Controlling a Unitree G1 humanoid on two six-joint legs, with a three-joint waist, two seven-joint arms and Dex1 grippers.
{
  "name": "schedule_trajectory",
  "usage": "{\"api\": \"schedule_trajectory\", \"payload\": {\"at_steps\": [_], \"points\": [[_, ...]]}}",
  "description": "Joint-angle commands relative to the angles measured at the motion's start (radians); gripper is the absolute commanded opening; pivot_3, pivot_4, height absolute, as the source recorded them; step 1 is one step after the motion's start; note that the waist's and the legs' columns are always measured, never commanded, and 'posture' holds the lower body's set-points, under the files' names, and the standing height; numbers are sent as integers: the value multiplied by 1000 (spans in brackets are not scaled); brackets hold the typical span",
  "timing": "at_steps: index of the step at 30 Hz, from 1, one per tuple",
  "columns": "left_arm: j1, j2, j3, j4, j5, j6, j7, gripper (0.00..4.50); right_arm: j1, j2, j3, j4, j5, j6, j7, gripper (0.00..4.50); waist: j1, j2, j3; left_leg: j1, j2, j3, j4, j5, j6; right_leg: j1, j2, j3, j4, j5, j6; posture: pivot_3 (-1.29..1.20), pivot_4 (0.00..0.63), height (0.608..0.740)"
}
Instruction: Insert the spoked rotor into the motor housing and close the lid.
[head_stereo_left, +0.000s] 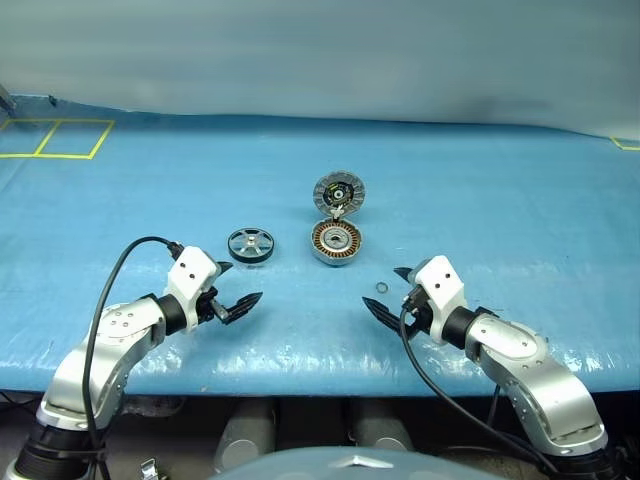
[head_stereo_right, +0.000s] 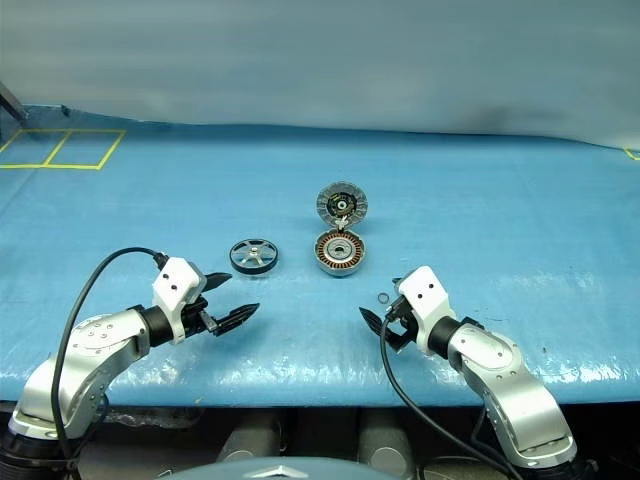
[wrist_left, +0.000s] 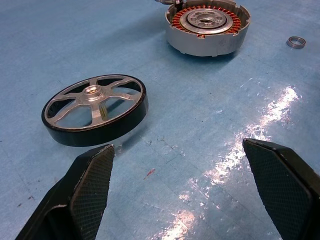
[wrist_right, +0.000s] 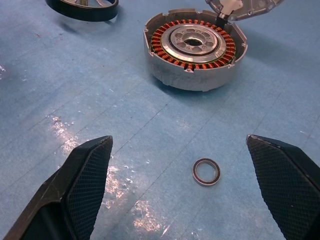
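Fingers (wrist_left: 95, 185) of both arms gape empty; right wrist view resolves the ring (wrist_right: 206, 171) (copper-edged).

Lid (wrist_right: 245, 7) cut by frame edge; spoked rotor (wrist_right: 82, 7) likewise.

Blue plastic-covered table (head_stereo_left: 520, 200), bearing dark spoked metal rotor (head_stereo_left: 250, 244), round silver copper-wound housing (head_stereo_left: 336, 242) with hinged grey lid (head_stereo_left: 339, 191) open, small metal ring (head_stereo_left: 381, 289).
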Motion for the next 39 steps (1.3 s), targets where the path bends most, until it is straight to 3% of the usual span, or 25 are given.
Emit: {"api": "schedule_trajectory", "payload": {"at_steps": [1, 30, 34, 39], "points": [[-7, -4, 13, -14, -2, -3, 2, 4464, -4, 4, -9, -26, 8, -8, -1, 4500, 0, 0, 0, 0, 0, 0, 0, 0, 0, 0, 0, 0, 0, 0, 0, 0, 150, 740], [-7, -11, 11, -15, 2, -1, 5, 4464, -11, -1, 2, -26, 2, 7, -4, 4500, 0, 0, 0, 0, 0, 0, 1, 0, 0, 1, 0, 0, 1, 0, 0, 0, 150, 740], [-9, -11, 9, -14, 3, -1, 4, 4464, -38, -49, 35, -36, -23, 40, 12, 4500, -1, 0, 0, 0, 0, 0, 1, 0, 0, 1, 0, 0, 1, 0, 0, 0, 150, 740], [-13, -15, 4, -10, 6, -1, 4, 4464, -194, -200, 145, -49, -42, 140, 122, 4500, -3, 0, 0, 1, 0, 1, 2, 0, 0, 1, 0, 0, 1, 1, 0, 0, 150, 740]]}}
